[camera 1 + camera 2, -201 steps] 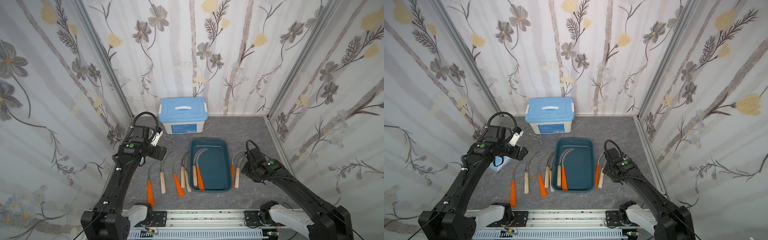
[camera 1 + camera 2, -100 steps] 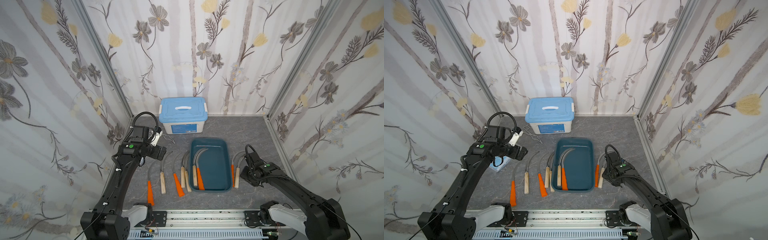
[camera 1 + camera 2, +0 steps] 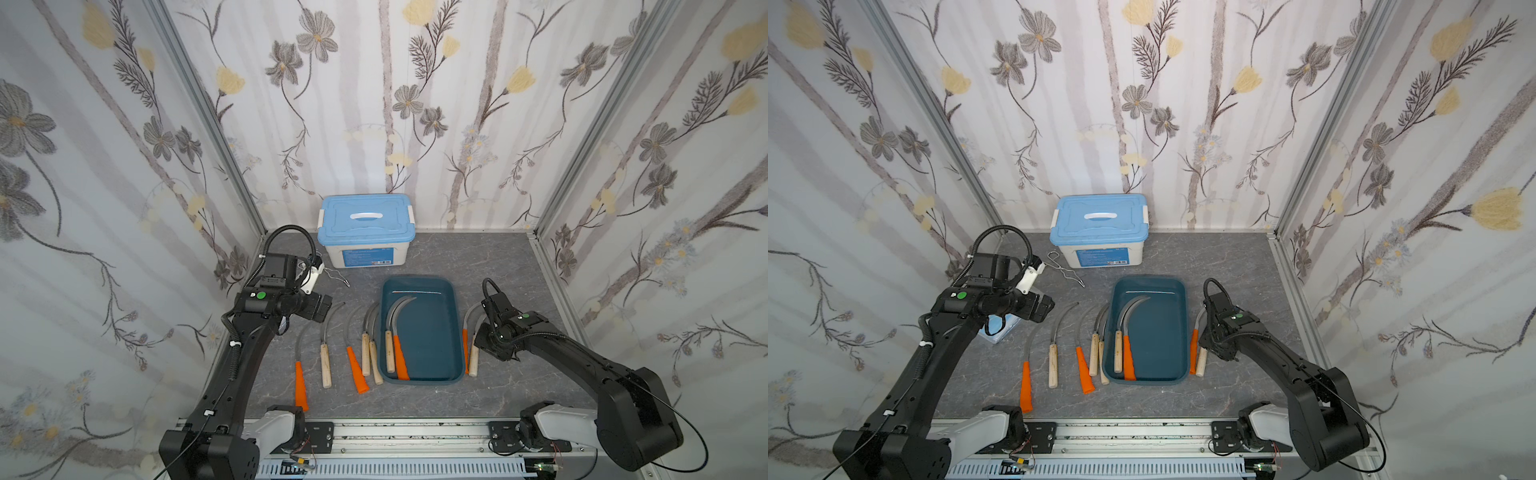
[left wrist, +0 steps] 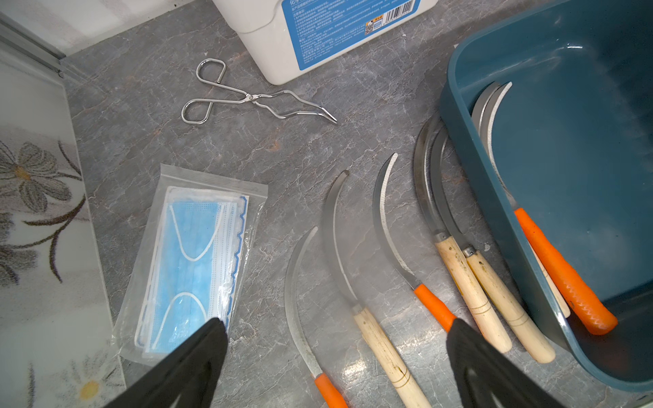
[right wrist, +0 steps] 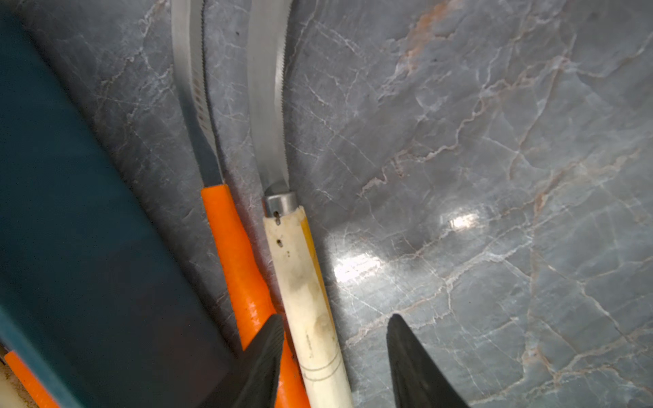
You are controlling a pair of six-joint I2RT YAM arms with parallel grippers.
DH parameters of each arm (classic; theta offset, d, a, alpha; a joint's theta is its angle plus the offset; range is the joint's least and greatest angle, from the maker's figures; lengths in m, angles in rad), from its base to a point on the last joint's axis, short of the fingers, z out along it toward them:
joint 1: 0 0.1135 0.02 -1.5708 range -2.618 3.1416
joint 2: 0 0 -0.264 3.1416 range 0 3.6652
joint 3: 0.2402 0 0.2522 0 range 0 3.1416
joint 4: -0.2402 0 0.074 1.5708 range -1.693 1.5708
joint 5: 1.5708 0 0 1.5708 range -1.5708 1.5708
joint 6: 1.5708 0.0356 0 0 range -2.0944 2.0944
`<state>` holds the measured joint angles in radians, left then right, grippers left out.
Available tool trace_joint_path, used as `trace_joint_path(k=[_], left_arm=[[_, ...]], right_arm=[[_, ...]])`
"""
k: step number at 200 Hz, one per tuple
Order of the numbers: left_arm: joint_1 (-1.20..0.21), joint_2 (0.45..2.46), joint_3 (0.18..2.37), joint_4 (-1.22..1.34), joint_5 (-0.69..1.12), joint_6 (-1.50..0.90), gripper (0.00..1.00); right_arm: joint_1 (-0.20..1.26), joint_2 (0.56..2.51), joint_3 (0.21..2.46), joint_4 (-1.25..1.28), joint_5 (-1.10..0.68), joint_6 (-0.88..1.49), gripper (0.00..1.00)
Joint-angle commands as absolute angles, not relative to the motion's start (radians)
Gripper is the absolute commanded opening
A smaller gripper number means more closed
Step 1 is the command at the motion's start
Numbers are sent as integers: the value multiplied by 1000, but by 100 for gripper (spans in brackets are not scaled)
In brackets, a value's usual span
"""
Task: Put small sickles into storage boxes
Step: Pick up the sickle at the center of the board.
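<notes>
- Wooden-handled grey-bladed sickle [image 5: 304, 282] lies on the desk [image 5: 494, 176] between the right pincer's [image 5: 335, 318] half-parted jaws, ungripped: grasp in hand.
- Next: close, lift, swing to the dark teal plastic tray [image 5: 70, 212] beside the pincer.
- Left pincer [image 4: 335, 325]: wide, empty.

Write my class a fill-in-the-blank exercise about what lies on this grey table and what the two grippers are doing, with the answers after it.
The teal tray holds ____ sickles.
The white box has a ____ lid.
The left gripper hangs ____, holding nothing.
The sickle handle between the right gripper's fingers is ____, not orange.
Answers: two; blue; open; wooden.
</notes>
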<state>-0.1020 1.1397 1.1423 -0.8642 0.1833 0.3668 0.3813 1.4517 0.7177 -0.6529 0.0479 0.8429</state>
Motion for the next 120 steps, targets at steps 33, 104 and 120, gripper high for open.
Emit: trace_joint_path(k=[33, 104, 120], left_arm=[[-101, 1127, 1135, -865, 170, 368, 100], [-102, 1127, 1132, -863, 163, 357, 100], [-102, 1124, 1130, -862, 158, 357, 100]], right_arm=[[382, 1503, 738, -639, 69, 792, 52], [381, 1590, 835, -642, 55, 748, 52], [381, 1624, 846, -639, 49, 740, 51]])
